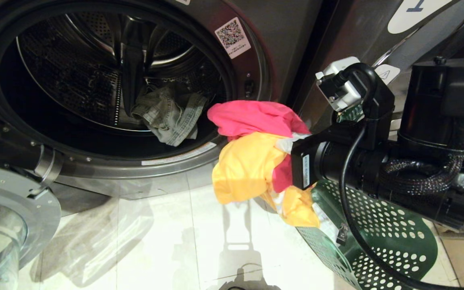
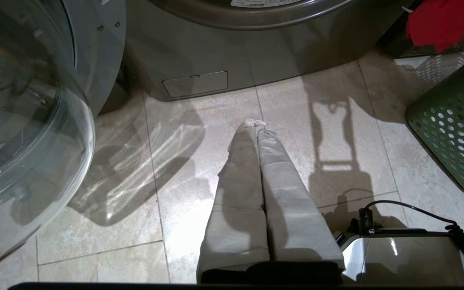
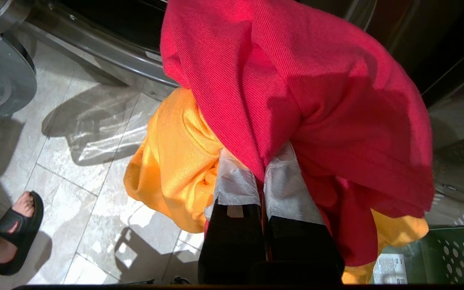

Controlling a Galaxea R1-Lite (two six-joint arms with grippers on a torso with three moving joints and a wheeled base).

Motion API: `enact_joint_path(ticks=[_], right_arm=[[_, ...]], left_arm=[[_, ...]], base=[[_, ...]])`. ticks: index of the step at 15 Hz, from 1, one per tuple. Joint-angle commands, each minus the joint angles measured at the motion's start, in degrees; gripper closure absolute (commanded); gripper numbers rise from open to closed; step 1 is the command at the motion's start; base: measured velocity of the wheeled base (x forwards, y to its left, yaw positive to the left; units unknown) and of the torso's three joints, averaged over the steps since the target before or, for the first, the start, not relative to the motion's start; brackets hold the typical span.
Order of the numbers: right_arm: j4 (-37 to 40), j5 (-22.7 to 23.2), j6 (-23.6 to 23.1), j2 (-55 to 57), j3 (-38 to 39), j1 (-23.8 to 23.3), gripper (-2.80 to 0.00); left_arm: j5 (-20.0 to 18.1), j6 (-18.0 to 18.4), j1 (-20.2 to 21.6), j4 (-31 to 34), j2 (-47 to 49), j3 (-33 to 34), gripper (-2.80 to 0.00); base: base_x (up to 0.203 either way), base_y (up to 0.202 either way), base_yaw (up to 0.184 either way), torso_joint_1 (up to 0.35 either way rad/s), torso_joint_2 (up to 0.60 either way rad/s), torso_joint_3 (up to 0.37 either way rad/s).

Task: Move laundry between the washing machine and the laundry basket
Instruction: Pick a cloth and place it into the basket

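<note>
The washing machine (image 1: 258,52) stands with its door swung open, and a grey-green garment (image 1: 167,117) lies in the drum. My right gripper (image 3: 262,169) is shut on a bundle of red cloth (image 1: 252,119) and yellow cloth (image 1: 244,167). It holds the bundle in the air between the machine's opening and the green perforated laundry basket (image 1: 397,233). The cloth drapes over the fingertips and hides them. My left gripper (image 2: 256,125) is shut and empty, pointing at the floor tiles in front of the machine.
The open glass door (image 1: 6,225) juts out low on the left. A second machine (image 1: 377,32) stands to the right, behind the basket. A person's foot in a black sandal (image 3: 14,229) rests on the tiles nearby. Part of my base (image 2: 409,249) shows.
</note>
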Motion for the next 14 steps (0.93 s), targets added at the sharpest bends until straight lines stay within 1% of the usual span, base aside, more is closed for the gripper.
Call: enact_joint_path(ticks=[1,9,11,14], right_arm=[[-0.2,-0.1,-0.1,0.4,0.1,0.0,0.00],[-0.4,-0.1,-0.1,0.5,0.4,0.0,0.00],[-0.4,-0.4,-0.1,0.5,0.5,0.0,0.00],[-0.4,-0.4,-0.1,0.5,0.6,0.0,0.00]], left_arm=[[0.0,0.0,0.0,0.0,0.1,0.0,0.00],[0.0,0.0,0.0,0.0,0.1,0.0,0.00],[0.0,0.0,0.0,0.0,0.0,0.0,0.00],[0.0,0.0,0.0,0.0,0.1,0.0,0.00]], base=[[0.000,0.000,0.000,0.000,0.00,0.000],[0.000,0.000,0.000,0.000,0.00,0.000],[0.004,-0.007,0.101,0.001,0.00,0.004],[0.000,-0.006,0.172,0.003,0.00,-0.001]])
